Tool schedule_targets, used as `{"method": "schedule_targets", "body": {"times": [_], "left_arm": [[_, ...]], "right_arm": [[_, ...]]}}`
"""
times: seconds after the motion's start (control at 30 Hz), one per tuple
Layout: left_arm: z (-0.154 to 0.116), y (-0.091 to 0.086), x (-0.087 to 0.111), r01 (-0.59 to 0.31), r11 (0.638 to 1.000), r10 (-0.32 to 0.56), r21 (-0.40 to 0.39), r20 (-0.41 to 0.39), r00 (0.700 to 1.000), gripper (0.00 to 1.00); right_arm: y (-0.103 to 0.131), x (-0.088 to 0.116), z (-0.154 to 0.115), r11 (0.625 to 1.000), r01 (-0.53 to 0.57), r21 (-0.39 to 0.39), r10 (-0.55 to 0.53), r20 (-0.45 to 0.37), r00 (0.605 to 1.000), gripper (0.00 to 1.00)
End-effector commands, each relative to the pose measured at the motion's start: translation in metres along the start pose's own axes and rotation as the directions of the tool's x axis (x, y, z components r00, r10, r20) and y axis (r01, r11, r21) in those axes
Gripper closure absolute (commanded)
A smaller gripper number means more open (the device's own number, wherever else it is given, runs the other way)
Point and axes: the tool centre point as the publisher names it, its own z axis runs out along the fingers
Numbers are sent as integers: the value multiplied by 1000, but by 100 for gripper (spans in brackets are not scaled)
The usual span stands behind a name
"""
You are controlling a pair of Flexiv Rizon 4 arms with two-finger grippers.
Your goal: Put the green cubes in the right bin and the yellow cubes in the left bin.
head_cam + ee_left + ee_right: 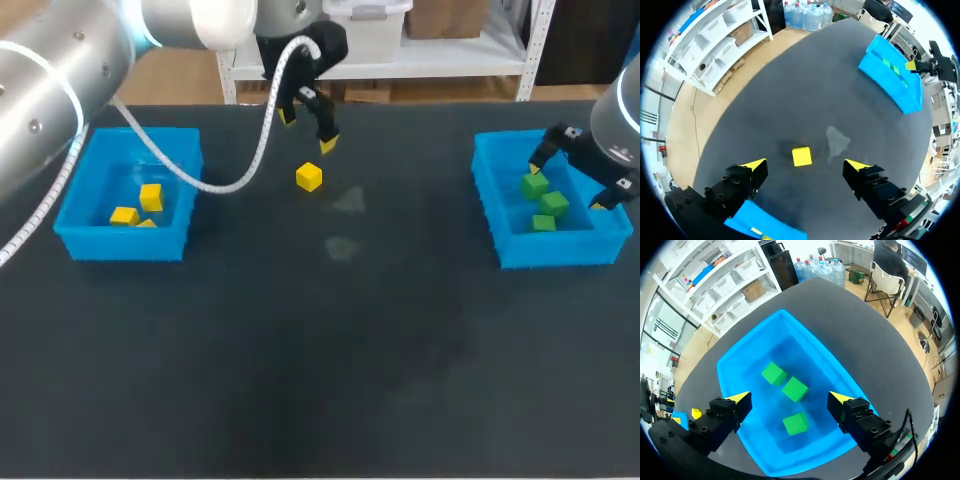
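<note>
One yellow cube lies loose on the dark table, well apart from both bins and nearer the left bin, which already holds other yellow cubes. The left fingers hover above it, spread wide and holding nothing, with the cube roughly centred between them in the left wrist view. It looks small, light and rigid, with flat faces, so a modest squeeze should be enough. The best hold is probably on two opposite side faces, low and square. The cube sits slightly turned against the line of the fingers, so closing on a corner could spin it or pop it out. If the faces are smooth, a centred grip matters more than force. The right fingers hang wide and empty over the right bin, where three green cubes lie.
</note>
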Motion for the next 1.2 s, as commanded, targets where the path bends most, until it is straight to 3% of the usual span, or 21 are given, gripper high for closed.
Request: {"method": "schedule_targets", "body": {"times": [0.03,0.27,0.5,0.57,0.6,0.63,0.73,0.77,0.8,0.87,0.9,0.93,0.97,1.07,1.2], "left_arm": [[21,-3,1,13,1000,-13,2,-1,1000,0],[55,-3,-1,70,998,-69,10,-34,997,0],[75,3,-12,103,993,-104,-52,-20,994,0],[78,6,-13,108,992,-110,-70,-23,994,35],[78,7,-13,105,992,-107,-75,-27,994,45],[79,7,-13,99,991,-102,-87,-30,994,43],[82,8,-11,88,990,-93,-107,-46,995,21],[84,9,-10,90,990,-96,-106,-52,994,47],[85,10,-9,86,989,-94,-120,-65,993,55],[87,12,-6,78,989,-89,-129,-82,993,55],[88,12,-5,73,988,-85,-137,-91,992,65],[89,13,-3,62,987,-78,-150,-103,992,90],[91,14,-1,49,986,-69,-159,-121,990,100],[90,16,4,18,984,-42,-177,-136,990,100],[73,16,11,1,983,-19,-183,-99,995,100]], "right_arm": [[-2,2,0,1000,-2,-3,2,10,1000,0],[-2,2,0,1000,-2,-3,2,10,1000,0],[-2,2,0,1000,-2,-3,2,10,1000,0],[-2,2,0,1000,-2,-3,2,10,1000,0],[-2,2,0,1000,-2,-3,2,10,1000,0],[-2,2,0,1000,-2,-3,2,10,1000,0],[-2,2,0,1000,-2,-3,2,10,1000,0],[-2,2,0,1000,-2,-3,2,10,1000,0],[-2,2,0,1000,-2,-3,2,10,1000,0],[-2,2,0,1000,-2,-3,2,10,1000,0],[-2,2,0,1000,-2,-3,2,10,1000,0],[-2,2,0,1000,-2,-3,2,10,1000,0],[-2,2,0,1000,-2,-3,2,10,1000,0],[-2,2,0,1000,-2,-3,2,10,1000,0],[-2,2,0,1000,-2,-3,2,10,1000,0]]}}
